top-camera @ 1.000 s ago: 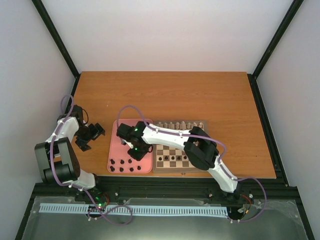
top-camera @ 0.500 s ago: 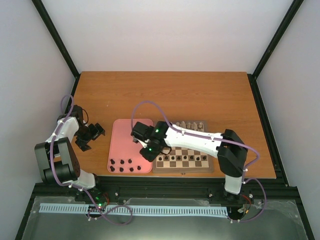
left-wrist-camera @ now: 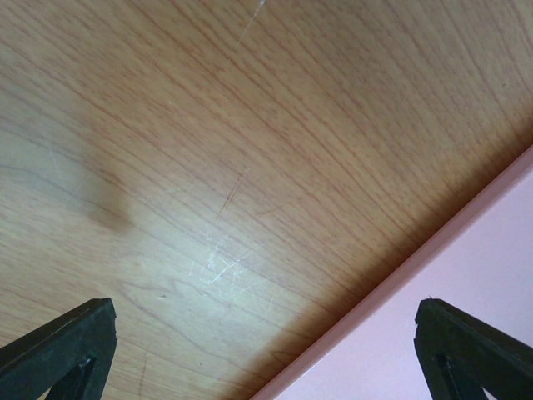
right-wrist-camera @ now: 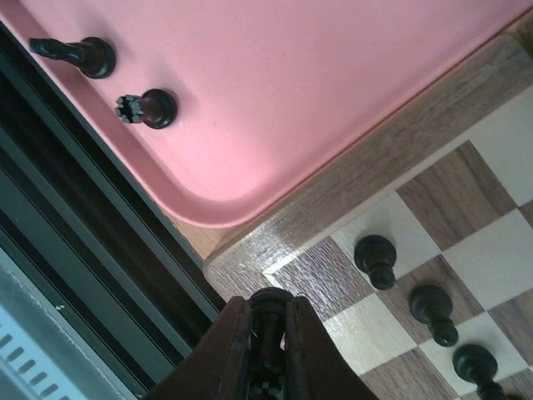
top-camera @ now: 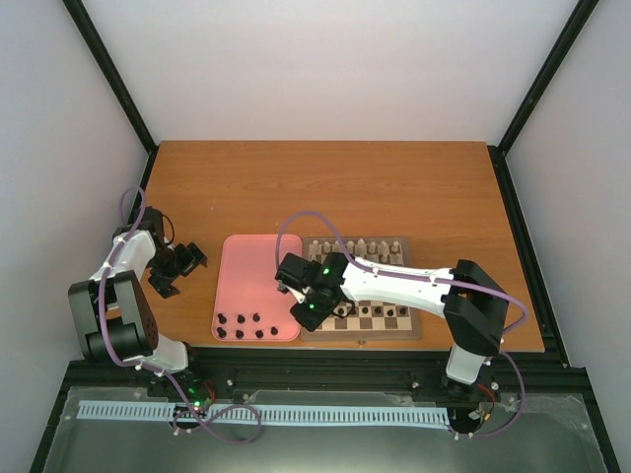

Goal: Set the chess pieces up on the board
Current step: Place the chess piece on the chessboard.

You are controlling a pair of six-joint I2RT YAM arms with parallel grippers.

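My right arm reaches left across the board [right-wrist-camera: 391, 150], gripper [right-wrist-camera: 268, 317] pinching a dark piece [right-wrist-camera: 271, 298] over its near-left corner; dark pawns [right-wrist-camera: 375, 260] stand close by, pink tray [right-wrist-camera: 291, 100] just beside the board's left edge.

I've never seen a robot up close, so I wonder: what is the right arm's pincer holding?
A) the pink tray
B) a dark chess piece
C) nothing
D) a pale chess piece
B: the right wrist view shows a dark chess piece clamped between the fingers of the right pincer, over a corner of the board.
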